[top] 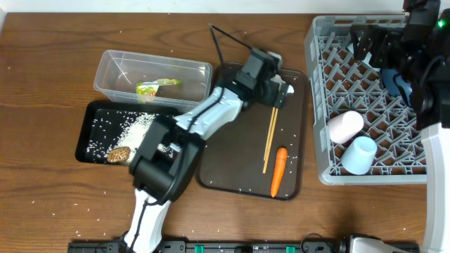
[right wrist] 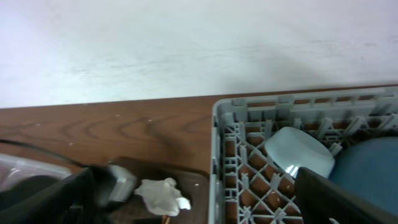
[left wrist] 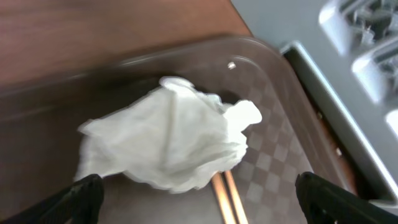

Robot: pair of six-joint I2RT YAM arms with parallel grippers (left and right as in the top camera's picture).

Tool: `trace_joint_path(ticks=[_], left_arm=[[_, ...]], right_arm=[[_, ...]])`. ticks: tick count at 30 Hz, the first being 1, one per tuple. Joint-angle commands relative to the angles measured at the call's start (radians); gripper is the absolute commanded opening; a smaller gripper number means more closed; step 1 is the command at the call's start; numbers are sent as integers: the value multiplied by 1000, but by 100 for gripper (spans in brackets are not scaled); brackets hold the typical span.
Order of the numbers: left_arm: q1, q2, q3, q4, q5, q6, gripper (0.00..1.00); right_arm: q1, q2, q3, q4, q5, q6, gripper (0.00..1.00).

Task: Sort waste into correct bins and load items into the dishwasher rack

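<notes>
The crumpled white tissue (left wrist: 168, 134) lies on the dark brown serving tray (top: 232, 169), between the wide-apart fingers (left wrist: 84, 196) of the left gripper (left wrist: 199, 190), which touch nothing. The wooden chopsticks (left wrist: 224, 199) run under the tissue's near edge toward the claw, with the orange carrot (top: 279, 171) beyond their far end. To its right, the right gripper (top: 371, 43) hangs with jaws spread and empty over the grey dishwasher rack (top: 316, 105), above the small light-blue bowl (right wrist: 298, 152) and blue dish (right wrist: 367, 168).
</notes>
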Motion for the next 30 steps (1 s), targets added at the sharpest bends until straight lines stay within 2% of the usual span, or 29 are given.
trace_joint_path(ticks=[1, 3, 5, 6, 8, 9, 11, 16, 25, 30], left_arm=[[-24, 45, -2, 21, -2, 38, 99], [-27, 66, -2, 22, -22, 40, 100], [-27, 74, -2, 23, -53, 40, 92], [-27, 74, -2, 23, -63, 40, 83], [-26, 73, -2, 36, -81, 37, 55], [-25, 73, -2, 43, -81, 37, 47], [-24, 73, -2, 45, -81, 36, 33], [-23, 57, -2, 45, -80, 14, 7], [-23, -106, -2, -40, -80, 10, 6], [-29, -157, -2, -28, -80, 10, 6]], right_arm=[[-5, 7, 2, -12, -19, 14, 96], [-1, 9, 2, -15, -28, 14, 96], [4, 12, 2, -19, -30, 14, 97], [5, 12, 2, -23, -30, 14, 97], [5, 12, 2, -35, -30, 14, 98], [4, 12, 2, -40, -30, 14, 98], [4, 12, 2, -55, -30, 13, 98], [4, 12, 2, -76, -30, -9, 99], [4, 12, 2, -80, -29, -21, 99], [4, 12, 2, -80, -30, -21, 99]])
